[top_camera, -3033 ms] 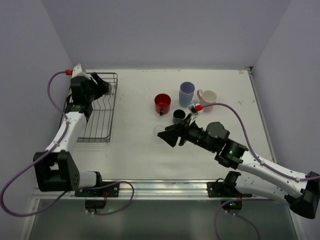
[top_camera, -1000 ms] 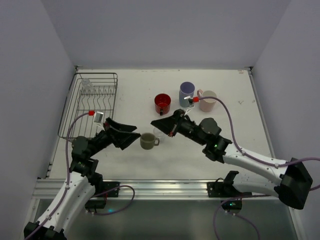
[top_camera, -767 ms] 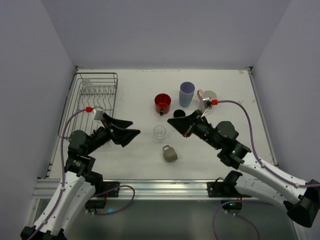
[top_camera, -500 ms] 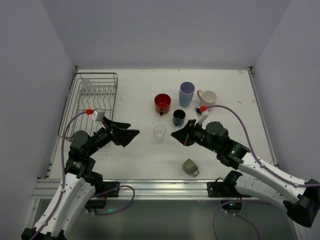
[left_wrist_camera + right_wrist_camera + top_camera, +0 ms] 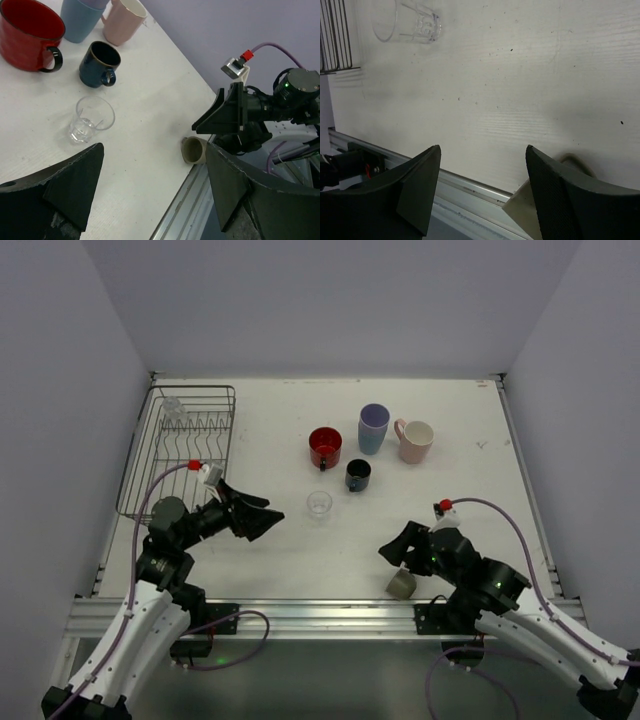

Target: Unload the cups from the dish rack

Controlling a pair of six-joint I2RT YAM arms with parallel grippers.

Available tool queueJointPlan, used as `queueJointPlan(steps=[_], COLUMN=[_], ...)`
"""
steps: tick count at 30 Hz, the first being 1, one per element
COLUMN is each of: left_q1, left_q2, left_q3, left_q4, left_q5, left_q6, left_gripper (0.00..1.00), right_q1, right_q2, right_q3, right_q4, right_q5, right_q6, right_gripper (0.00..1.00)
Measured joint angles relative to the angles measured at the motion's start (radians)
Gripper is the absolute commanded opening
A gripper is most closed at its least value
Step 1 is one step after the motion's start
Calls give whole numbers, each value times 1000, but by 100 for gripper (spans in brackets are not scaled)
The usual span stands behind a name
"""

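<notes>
The dark wire dish rack (image 5: 180, 455) stands at the far left with one clear glass (image 5: 173, 408) in its back corner. On the table stand a red mug (image 5: 325, 447), a lavender tumbler (image 5: 373, 427), a pink mug (image 5: 415, 440), a dark blue cup (image 5: 358, 475) and a clear glass (image 5: 319, 504). A beige-olive mug (image 5: 402, 583) lies on its side at the table's near edge. My right gripper (image 5: 396, 551) is open just above it, the mug (image 5: 527, 210) beside one finger, not held. My left gripper (image 5: 262, 521) is open and empty, right of the rack.
The metal rail (image 5: 300, 615) runs along the near table edge right by the fallen mug (image 5: 194, 150). The left wrist view shows the standing cups (image 5: 100, 62) and the glass (image 5: 91, 119) ahead. The rack's corner (image 5: 335, 40) shows in the right wrist view.
The beige-olive mug has moved from mid-table to the near edge and lies on its side. My right arm has pulled back toward the near edge after it. The left arm moved from over the rack out toward mid-table.
</notes>
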Motion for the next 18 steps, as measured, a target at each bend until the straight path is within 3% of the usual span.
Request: queueJointPlan(steps=[4,6,8,14,18], left_q1=[-49,-107,-175,-358,-590], left_q2=[8,13,17,76,185], left_q3=[0,0,0,-6,-9], left_q4=[1,0,0,7,58], left_q5=[23,13,-13,-114,-225], left_q6=[0,0,0,-2,-3], left_gripper=[86,86,86,86,86], right_q1=[0,0,0,0,0], right_q2=[-10,25,65,104,31], right_q3=[35,88,133,174,174], right_q4=[-48,-90,-120,-220,-299], right_q5=[53,84,91,72,85], right_q6=[9,6,1,24,74], right_gripper=[71,84,87,90,86])
